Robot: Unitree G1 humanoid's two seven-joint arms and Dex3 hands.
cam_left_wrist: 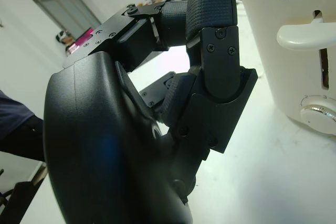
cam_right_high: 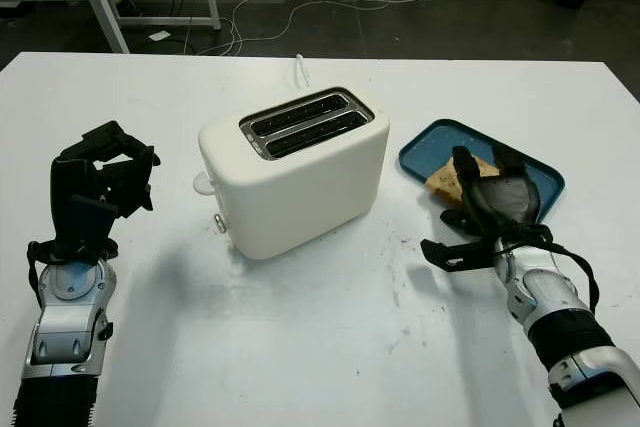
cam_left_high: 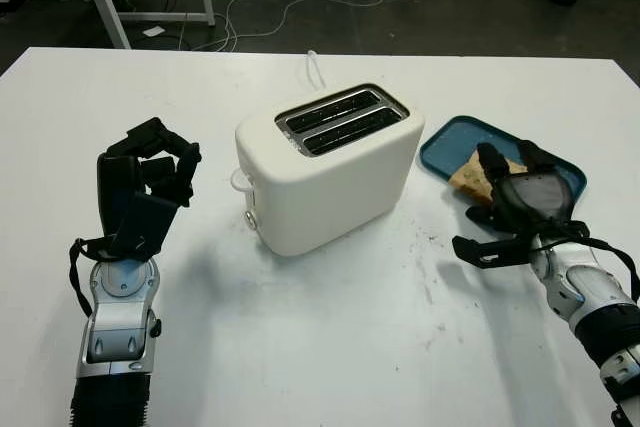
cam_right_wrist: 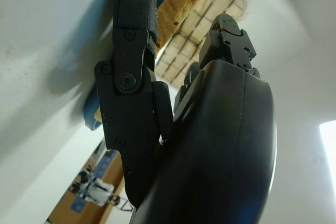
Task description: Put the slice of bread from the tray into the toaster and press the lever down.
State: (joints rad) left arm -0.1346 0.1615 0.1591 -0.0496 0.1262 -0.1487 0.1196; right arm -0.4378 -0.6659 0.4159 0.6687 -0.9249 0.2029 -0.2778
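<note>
White table (cam_left_high: 330, 347) with a cream toaster (cam_left_high: 330, 172) in the middle, both slots open at the top, lever (cam_left_wrist: 306, 35) up on its end. Blue tray (cam_left_high: 455, 142) just right of it, bread slice (cam_left_high: 472, 179) still lying on it. Right hand (cam_left_high: 520, 202) over the tray's near edge, fingers (cam_right_wrist: 134, 19) reaching to the bread; not yet pinching it. Left hand (cam_left_high: 150, 182) raised left of the toaster, fingers (cam_left_wrist: 212, 40) curled in, holding nothing.

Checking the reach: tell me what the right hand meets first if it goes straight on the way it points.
Probably the slice of bread on the blue tray; the right hand already reaches over it, though contact is unclear.
</note>
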